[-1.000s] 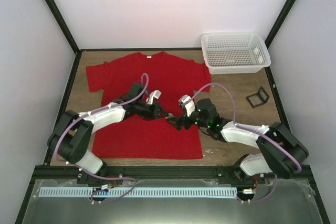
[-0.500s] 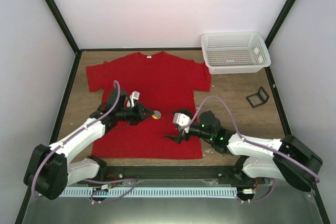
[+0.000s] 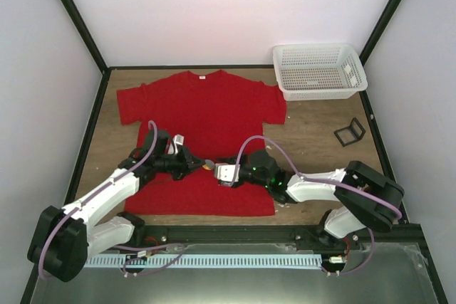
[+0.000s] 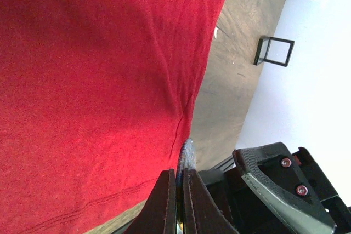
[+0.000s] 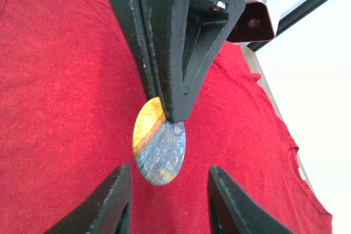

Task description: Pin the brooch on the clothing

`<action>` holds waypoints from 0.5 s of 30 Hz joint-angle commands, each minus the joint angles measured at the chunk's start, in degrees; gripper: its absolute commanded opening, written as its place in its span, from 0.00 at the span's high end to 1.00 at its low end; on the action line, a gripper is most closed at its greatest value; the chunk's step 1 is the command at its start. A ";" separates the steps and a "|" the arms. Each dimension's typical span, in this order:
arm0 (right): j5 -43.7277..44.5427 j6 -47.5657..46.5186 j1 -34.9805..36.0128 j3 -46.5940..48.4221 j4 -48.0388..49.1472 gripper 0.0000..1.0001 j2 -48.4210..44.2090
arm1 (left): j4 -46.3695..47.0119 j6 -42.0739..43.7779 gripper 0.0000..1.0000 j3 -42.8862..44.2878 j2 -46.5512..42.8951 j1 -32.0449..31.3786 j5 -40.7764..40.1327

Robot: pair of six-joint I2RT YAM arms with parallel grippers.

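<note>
While the small round mottled blue-and-orange brooch (image 5: 159, 147) is in the grip, it is not yet pinned to the plain red short-sleeved T-shirt (image 3: 214, 105).
Left end effector (image 3: 198, 164) is closed on the brooch's edge, holding it over the shirt's lower middle, which lies flat on the wooden counter (image 3: 313, 129). Right end effector (image 5: 167, 198) is parted wide and empty, fingers (image 5: 118, 201) flanking the brooch without touching. Both arms reach low and inward, tips facing. Judged remaining: fastening through the fabric, then release.
</note>
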 commanded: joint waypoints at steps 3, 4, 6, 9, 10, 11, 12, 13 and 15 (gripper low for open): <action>3.71 -4.48 1.19 3.35 6.58 0.69 4.93 | 0.17 -1.22 1.00 -0.35 -0.42 0.26 1.56; 4.12 -4.41 1.23 3.31 8.02 0.69 5.57 | 0.13 -1.21 1.00 -0.23 -0.47 0.27 1.63; 4.23 -4.30 1.34 3.53 9.13 0.69 6.67 | 0.01 -1.22 1.00 -0.10 -0.38 0.27 1.72; 5.02 -3.47 1.59 2.70 12.33 0.83 7.59 | 0.07 -1.10 1.00 0.12 -0.25 0.26 1.72; 5.55 -2.57 1.57 2.48 13.12 0.92 7.64 | -0.33 -0.82 1.00 0.35 -0.28 0.27 1.43; 6.06 -1.96 1.60 2.24 13.76 0.97 7.63 | -0.73 -0.46 1.00 0.49 -0.26 0.27 1.19; 6.22 -1.27 1.58 1.90 14.05 0.99 7.30 | -1.21 -0.06 1.00 0.87 -0.25 0.27 0.91; 6.21 -0.32 1.60 1.41 14.21 0.99 6.80 | -1.66 0.33 0.97 1.07 -0.38 0.23 0.64; 6.94 3.26 1.59 0.31 14.27 0.99 5.38 | -2.97 1.92 0.89 1.98 -0.81 0.51 -0.35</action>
